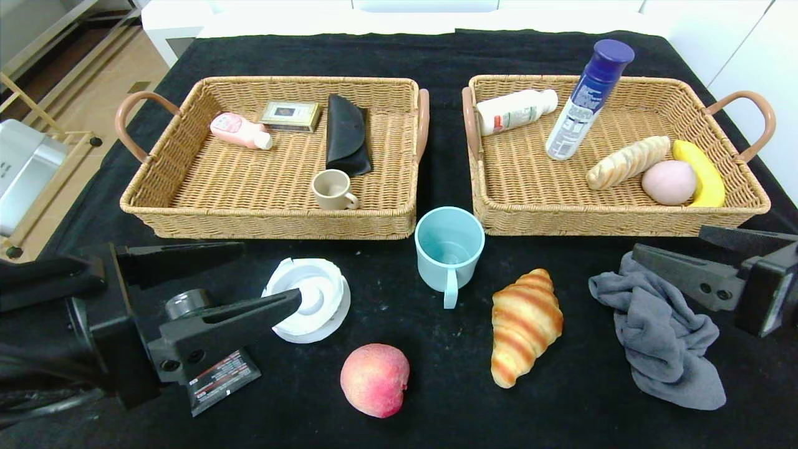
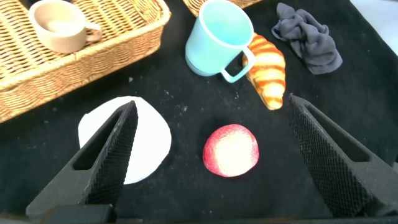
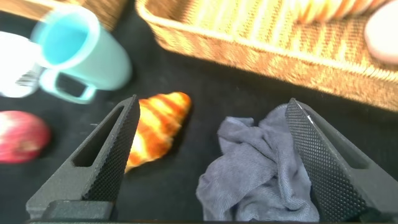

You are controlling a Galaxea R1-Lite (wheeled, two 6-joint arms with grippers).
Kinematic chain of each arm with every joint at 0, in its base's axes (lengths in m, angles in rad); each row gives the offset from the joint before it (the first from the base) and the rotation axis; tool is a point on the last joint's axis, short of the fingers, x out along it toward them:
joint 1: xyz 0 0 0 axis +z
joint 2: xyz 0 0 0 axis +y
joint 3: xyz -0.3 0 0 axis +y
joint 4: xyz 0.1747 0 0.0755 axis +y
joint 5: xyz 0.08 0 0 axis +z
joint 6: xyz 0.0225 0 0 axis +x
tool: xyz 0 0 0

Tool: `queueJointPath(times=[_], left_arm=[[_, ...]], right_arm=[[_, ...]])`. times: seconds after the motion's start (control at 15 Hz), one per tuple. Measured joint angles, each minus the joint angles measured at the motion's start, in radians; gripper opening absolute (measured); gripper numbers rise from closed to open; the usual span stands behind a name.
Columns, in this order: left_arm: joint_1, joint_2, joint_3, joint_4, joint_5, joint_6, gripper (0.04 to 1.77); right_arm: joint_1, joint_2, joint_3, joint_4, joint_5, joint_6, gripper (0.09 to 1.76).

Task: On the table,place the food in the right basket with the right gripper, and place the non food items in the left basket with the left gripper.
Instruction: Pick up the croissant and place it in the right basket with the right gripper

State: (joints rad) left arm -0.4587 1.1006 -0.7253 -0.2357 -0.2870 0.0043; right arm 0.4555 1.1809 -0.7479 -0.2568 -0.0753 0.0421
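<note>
- Black cloth covers the tabletop (image 1: 399,56) in the head view; the left basket (image 1: 187,212) and right basket (image 1: 623,218) sit side by side along its far half. The croissant (image 1: 525,324) lies loose near the front edge, right of centre, with the peach (image 1: 374,379) nearer the front edge at the middle. Between the croissant and the right edge lies a grey cloth (image 1: 667,349); a blue mug (image 1: 449,246) stands just before the gap between the baskets
- Head view again: the left claw (image 1: 249,280) hangs over the front left area, fingers apart and empty, one tip over a white lid (image 1: 318,312). The right claw (image 1: 673,255) hovers by the right edge, also spread and empty
- Left wrist view: the peach (image 2: 231,150) sits between the open fingers, apart from both
- Right wrist view: the croissant (image 3: 155,127) and grey cloth (image 3: 261,168) lie below the spread fingers. The croissant looks light and easily crushed, so a gentle pinch across its thick middle should suit; the round peach may roll, so it is best taken across its widest part
</note>
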Motion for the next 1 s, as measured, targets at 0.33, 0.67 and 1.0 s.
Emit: queueJointPath(times=[0.33,0.67,1.0], left_arm=[[0.003,0.004,0.005,0.011,0.0,0.013,1.72],[0.002,0.01,0.008,0.013,0.0,0.017,1.72],[0.002,0.011,0.009,0.013,0.0,0.019,1.72]], right_arm=[[0.12,0.143,-0.148,0.134,-0.217,0.014,1.71],[0.193,0.217,-0.342,0.392,-0.278,0.211,1.71],[0.213,0.248,-0.407,0.545,-0.278,0.289,1.71]])
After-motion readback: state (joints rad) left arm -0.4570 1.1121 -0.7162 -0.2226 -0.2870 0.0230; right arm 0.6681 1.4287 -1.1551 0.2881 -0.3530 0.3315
